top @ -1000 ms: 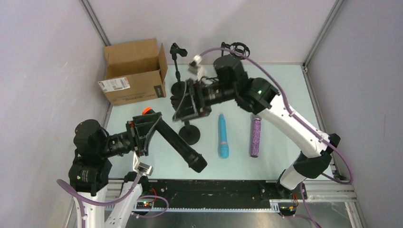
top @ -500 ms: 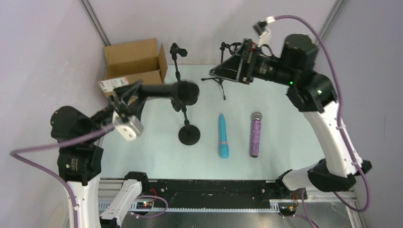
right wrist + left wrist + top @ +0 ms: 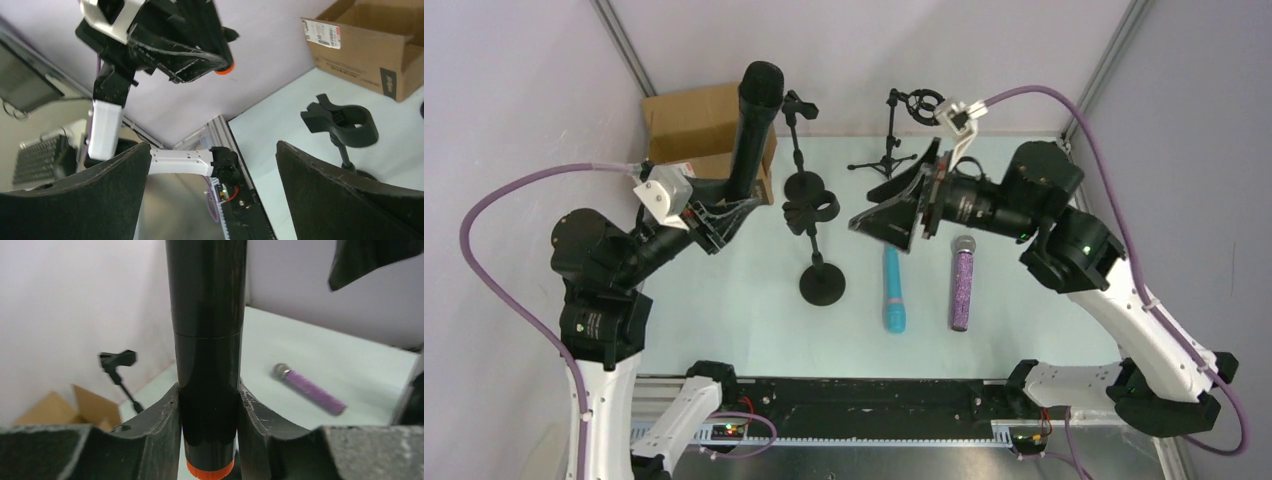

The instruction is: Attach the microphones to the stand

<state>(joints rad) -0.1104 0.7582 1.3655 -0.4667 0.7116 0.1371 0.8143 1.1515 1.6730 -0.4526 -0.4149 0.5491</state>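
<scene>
**Black microphone held aloft beside the stand [image 3: 812,215]**
Left hand [image 3: 207,415] clamps the black microphone [image 3: 754,130] above its orange end [image 3: 210,470]; right hand [image 3: 214,147] gapes wide, empty; turquoise microphone [image 3: 892,290] and purple microphone [image 3: 962,285] lie on the desk [image 3: 724,300].

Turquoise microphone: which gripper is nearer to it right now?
Right. The right gripper is open just past the turquoise microphone's far end; the left gripper is away to its left near the cardboard box, holding the black microphone.

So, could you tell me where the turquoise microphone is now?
Top view: the turquoise microphone lies on the table, between the round-base stand and the purple microphone.
</scene>
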